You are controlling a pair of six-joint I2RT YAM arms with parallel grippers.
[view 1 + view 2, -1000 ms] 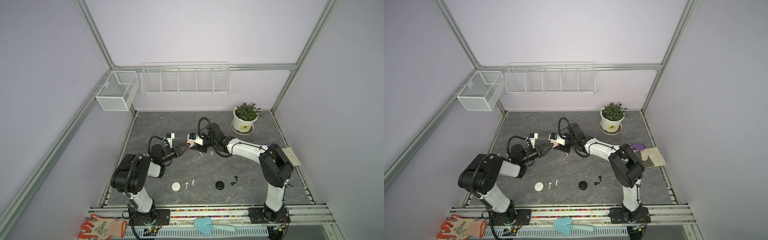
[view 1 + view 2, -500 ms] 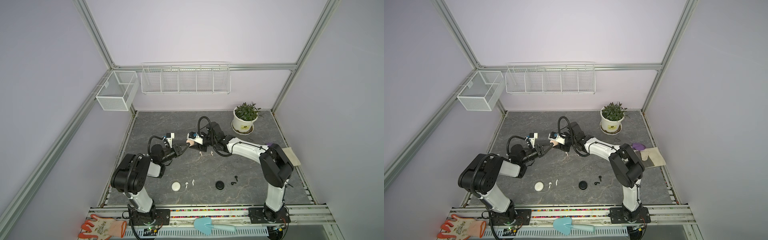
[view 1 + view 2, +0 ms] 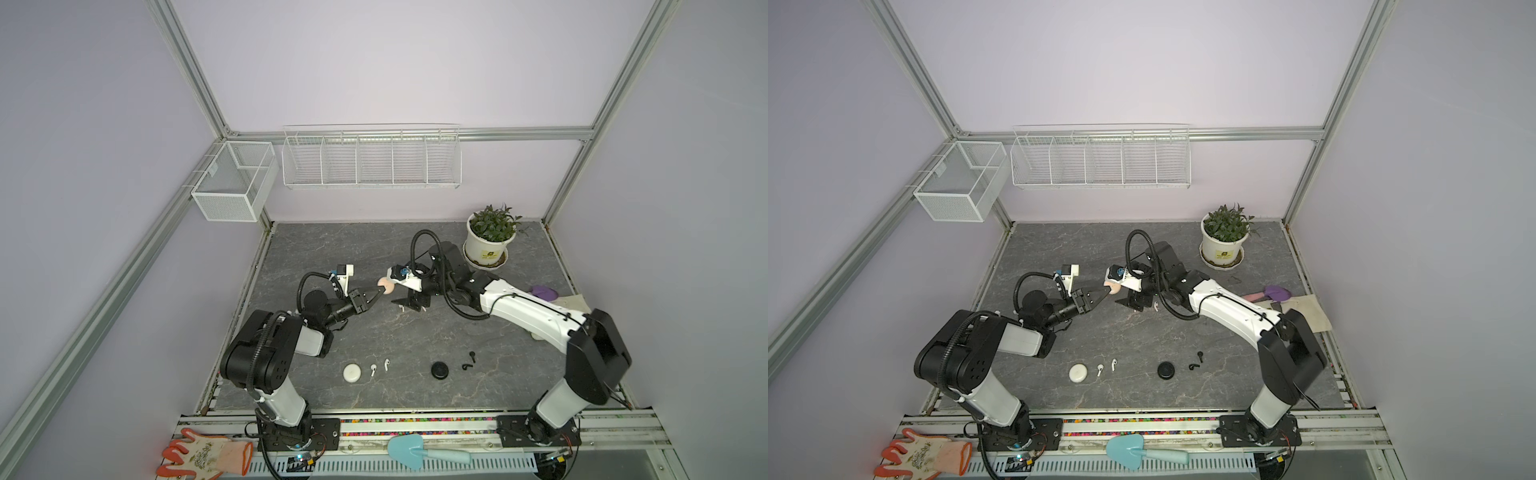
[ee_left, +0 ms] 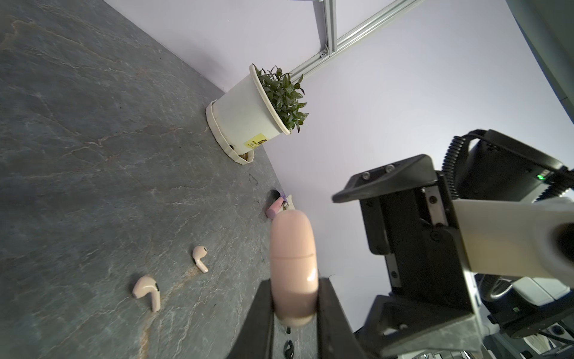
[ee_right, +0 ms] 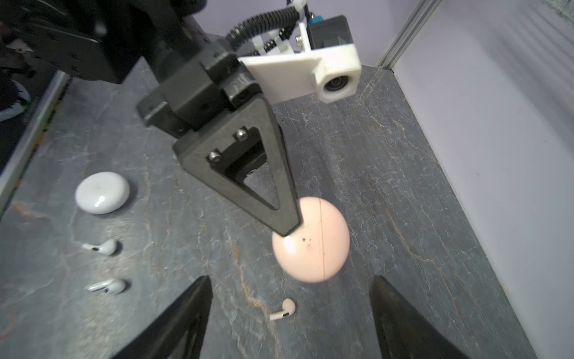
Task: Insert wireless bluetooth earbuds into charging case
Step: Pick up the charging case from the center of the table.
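- left gripper (image 3: 379, 294) clamped on the pink case (image 4: 293, 258), held in the air above the table (image 3: 332, 249); jaws pinch the puck's two flat faces near one edge, most of the shell sticking out past the tips
- right gripper (image 5: 290, 281) spread wide and empty, facing the case from close by, not touching it
- the case looks like a glossy, hard, rounded shell; probably light and slippery, so a pinch near the rim could squirt it out; flat-face grip is the safe one
- seam line visible round the shell (image 5: 321, 236); left holds one side of it; my guess is the right should take the free half beyond the seam and lever the lid, gently; hinge side can't be told
- pink earbuds (image 4: 147, 287) (image 4: 198, 256) lie loose on the table below, apart from each other; tiny, smooth, likely to roll or skid; best pinched across the bulb, stem free for the socket
- white case (image 3: 352, 372) with white earbuds (image 3: 373, 369) just beside it, and black case (image 3: 439, 370) with black earbuds (image 3: 472, 355) nearby, sit near the front edge, untouched
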